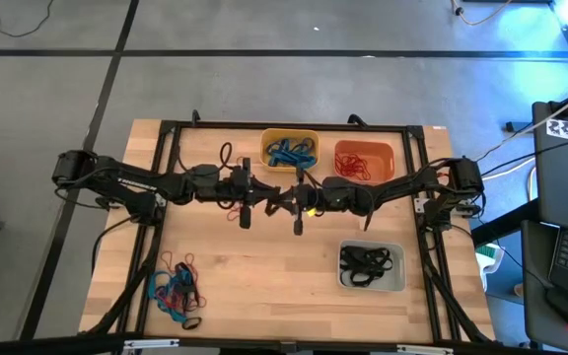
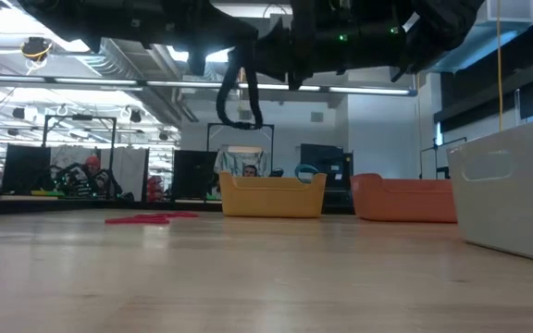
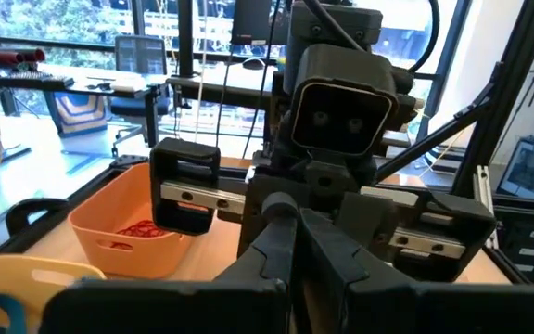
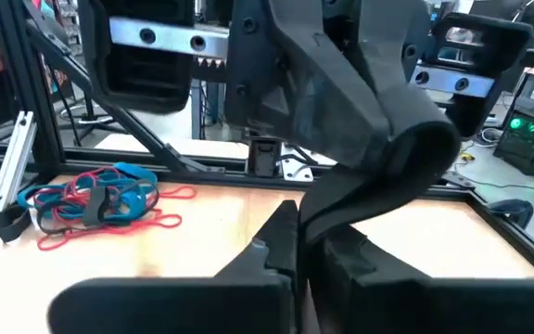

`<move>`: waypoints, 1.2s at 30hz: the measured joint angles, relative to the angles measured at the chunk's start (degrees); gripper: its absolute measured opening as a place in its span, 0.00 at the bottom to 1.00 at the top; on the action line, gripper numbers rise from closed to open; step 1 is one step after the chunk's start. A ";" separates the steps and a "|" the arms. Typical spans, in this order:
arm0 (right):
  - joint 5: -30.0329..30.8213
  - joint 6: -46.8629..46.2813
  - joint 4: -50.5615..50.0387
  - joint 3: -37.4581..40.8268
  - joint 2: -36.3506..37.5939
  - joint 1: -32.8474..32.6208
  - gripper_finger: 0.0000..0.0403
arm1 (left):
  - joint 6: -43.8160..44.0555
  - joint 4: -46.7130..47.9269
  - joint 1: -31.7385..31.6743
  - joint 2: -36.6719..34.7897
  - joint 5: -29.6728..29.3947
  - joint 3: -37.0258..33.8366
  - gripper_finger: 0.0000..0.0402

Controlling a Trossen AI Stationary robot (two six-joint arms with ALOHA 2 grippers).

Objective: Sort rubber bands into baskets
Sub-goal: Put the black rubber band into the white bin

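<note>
Both arms hang above the middle of the wooden table (image 1: 264, 266), meeting nose to nose. Reaching in from 9 o'clock, the left gripper (image 1: 248, 205) has its jaws pressed together with a black rubber band between them. Opposite, the right gripper (image 1: 297, 209) comes in from 3 o'clock; its jaws are closed too, and the right wrist view shows the black rubber band (image 4: 378, 176) running from those jaws up to the other gripper's fingers. That band hangs down in a long loop between the two grippers.

At 12 o'clock on the table sits the yellow basket (image 1: 290, 135) with blue bands (image 1: 292, 152) inside, its long side running 9 to 3. Just beside it, toward 1 o'clock, the orange basket (image 1: 364, 148) holds red bands (image 1: 355, 165) and lies the same way. Down at 4 o'clock, well apart from both, the pale grey basket (image 1: 371, 284) carries black bands (image 1: 365, 262), again with its long side 9 to 3.

A tangled heap of unsorted bands (image 1: 176, 289), blue, red and black, lies near the 7 o'clock corner, close to the table's edge. One red band (image 1: 233, 209) rests on the wood below the left gripper. Bare boards stretch open from the centre toward 6 o'clock, between the heap and the grey basket.
</note>
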State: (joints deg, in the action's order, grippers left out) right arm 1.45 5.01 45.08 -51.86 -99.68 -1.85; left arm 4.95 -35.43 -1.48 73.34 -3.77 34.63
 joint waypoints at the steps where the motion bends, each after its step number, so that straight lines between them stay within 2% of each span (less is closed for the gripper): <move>1: 0.00 0.37 -0.17 0.00 0.00 0.00 0.05 | 1.25 0.05 0.00 0.00 0.00 -0.02 0.03; 5: -0.02 3.27 -0.40 0.00 0.00 -0.07 0.01 | 3.11 0.03 -0.07 -0.17 0.00 -0.02 0.08; 12: 0.32 7.18 -2.50 0.00 1.26 -0.66 0.03 | 0.74 2.73 -0.04 -0.73 0.58 -0.02 0.31; 17: 6.35 11.92 -12.41 0.00 7.44 -3.89 0.01 | 0.78 7.09 0.00 -3.20 0.84 0.02 0.40; 24: 14.06 12.20 -29.90 -0.02 17.55 -9.08 0.03 | 0.94 12.61 0.83 -6.14 0.81 0.04 0.42; 36: 14.76 -5.40 -58.58 -0.04 31.36 -20.00 0.03 | -0.74 13.81 1.51 -6.16 0.81 0.04 0.42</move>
State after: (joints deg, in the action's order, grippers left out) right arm 16.21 -0.38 -13.49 -51.90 -68.32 -21.85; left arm 4.20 -21.62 0.03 67.18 -2.96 34.68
